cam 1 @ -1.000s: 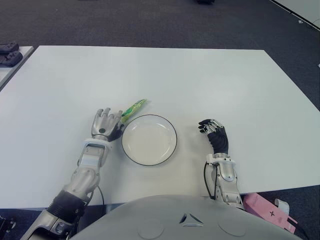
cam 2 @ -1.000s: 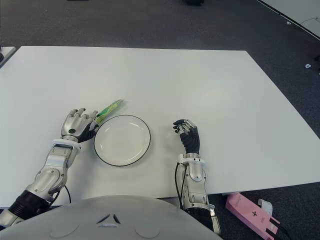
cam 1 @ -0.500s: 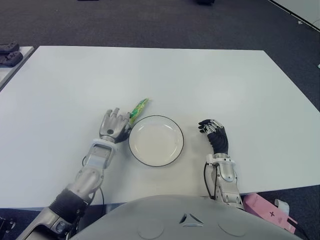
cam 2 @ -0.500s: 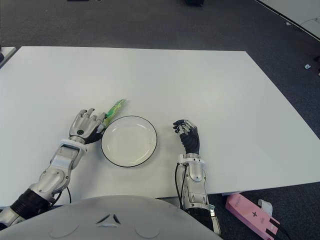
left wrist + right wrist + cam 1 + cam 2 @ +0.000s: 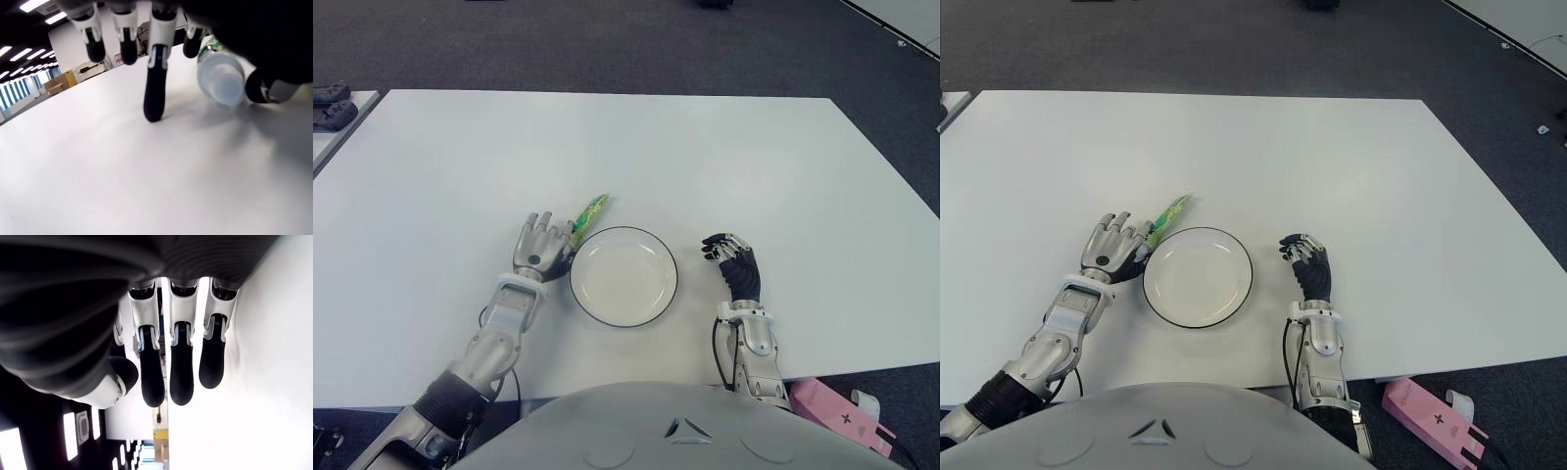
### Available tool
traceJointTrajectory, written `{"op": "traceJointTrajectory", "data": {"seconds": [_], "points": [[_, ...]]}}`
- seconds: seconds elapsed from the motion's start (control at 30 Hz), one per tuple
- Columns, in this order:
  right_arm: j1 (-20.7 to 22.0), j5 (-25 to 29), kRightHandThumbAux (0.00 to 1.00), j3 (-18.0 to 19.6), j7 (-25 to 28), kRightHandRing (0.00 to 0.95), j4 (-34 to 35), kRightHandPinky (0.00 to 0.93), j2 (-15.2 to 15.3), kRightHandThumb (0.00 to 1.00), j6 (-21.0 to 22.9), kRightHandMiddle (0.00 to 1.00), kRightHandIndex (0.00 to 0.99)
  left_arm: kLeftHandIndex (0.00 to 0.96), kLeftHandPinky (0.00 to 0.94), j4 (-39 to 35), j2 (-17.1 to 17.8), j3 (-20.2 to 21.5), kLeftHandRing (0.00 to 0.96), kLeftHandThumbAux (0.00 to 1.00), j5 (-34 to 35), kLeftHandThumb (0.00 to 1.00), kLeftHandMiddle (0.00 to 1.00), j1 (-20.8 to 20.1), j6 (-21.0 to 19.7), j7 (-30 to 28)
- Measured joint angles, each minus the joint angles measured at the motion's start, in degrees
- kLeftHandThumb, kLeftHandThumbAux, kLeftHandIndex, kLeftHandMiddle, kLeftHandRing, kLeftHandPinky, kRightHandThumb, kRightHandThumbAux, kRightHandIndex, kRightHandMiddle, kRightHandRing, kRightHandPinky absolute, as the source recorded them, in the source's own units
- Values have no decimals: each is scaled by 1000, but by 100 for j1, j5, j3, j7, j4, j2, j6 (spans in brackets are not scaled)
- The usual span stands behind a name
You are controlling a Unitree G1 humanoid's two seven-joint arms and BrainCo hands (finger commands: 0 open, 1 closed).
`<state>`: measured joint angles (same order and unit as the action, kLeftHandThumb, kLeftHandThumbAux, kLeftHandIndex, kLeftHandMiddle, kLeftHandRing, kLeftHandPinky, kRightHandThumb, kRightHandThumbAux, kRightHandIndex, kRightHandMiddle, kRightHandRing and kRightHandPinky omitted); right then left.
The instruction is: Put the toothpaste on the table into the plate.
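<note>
toothpaste [image 5: 586,212] near end hidden behind left hand [image 5: 540,253]

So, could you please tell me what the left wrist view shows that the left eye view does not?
Only the left wrist view shows the clear round cap end of the green toothpaste tube from close by, with the left robot hand's fingers spread over the white table, not closed on the tube.

Only the left eye view shows the round white plate with a dark rim, empty, beside the left robot hand, the right robot hand on the plate's right, and a pink box on the floor.

Both show the tube lying on the table.
</note>
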<state>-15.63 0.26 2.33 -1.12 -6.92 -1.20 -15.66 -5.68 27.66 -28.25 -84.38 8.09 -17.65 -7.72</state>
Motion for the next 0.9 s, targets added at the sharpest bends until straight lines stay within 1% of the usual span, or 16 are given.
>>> {"op": "traceJointTrajectory", "data": {"seconds": [0.3, 0.7, 0.83, 0.9], "points": [[-1, 10, 725, 8, 2, 472, 2, 469, -1, 710, 1, 481, 429, 0, 65, 0, -46, 0, 49, 239, 41, 442, 79, 0, -2, -12], [-18, 13, 725, 15, 1, 474, 35, 465, -1, 710, 16, 479, 429, 0, 86, -46, -48, 4, 61, 272, 55, 443, 92, -23, -2, -212], [-25, 12, 725, 16, 1, 473, 44, 466, 2, 710, 23, 479, 429, 0, 115, -48, -58, 5, 96, 290, 53, 456, 126, -26, -5, -229], [-26, 12, 726, 17, 1, 473, 46, 468, 4, 710, 24, 479, 429, 0, 149, -48, -65, 6, 121, 303, 56, 473, 149, -25, -8, -228]]}}
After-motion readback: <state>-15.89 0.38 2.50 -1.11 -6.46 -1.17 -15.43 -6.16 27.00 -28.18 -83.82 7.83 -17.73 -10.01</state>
